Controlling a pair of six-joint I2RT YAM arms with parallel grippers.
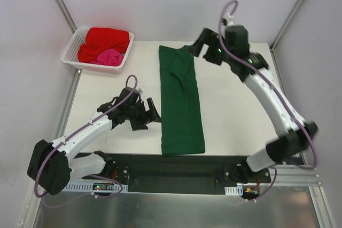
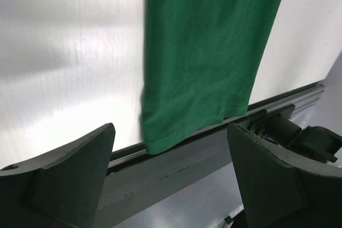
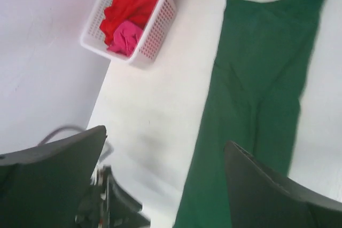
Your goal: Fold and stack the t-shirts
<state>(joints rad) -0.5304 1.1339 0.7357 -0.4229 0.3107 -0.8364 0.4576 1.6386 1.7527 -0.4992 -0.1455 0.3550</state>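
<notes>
The dark green t-shirt lies folded into a long narrow strip down the middle of the table; it also shows in the left wrist view and the right wrist view. The red t-shirt and the pink t-shirt lie bunched in the white basket at the back left. My left gripper is open and empty, just left of the strip's lower half. My right gripper is open and empty, raised above the strip's far right corner.
The white table ends in a black rail at the near edge, which the green strip's hem reaches. Grey walls and metal frame posts close in the back and sides. The basket shows in the right wrist view.
</notes>
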